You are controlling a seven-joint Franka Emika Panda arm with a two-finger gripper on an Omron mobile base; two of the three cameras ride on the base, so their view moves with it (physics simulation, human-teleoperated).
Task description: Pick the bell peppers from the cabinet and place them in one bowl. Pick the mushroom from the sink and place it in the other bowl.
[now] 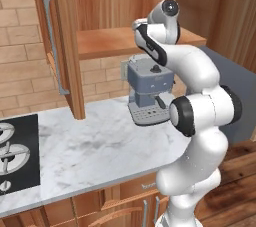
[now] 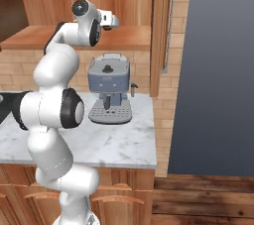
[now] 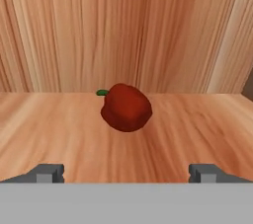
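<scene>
The step in hand is the reach for a red bell pepper (image 3: 126, 108) in the wooden wall cabinet (image 1: 125, 41). The pepper lies on the plank shelf, near its back wall, roughly midway between the side edges. The gripper (image 3: 126, 172) is released, jaws spread wide, short of the pepper. Next, I judge, it must advance until the fingers straddle the pepper, then close.

red bell pepper (image 3: 126, 108), brown wooden cabinet (image 3: 123, 30)
</scene>
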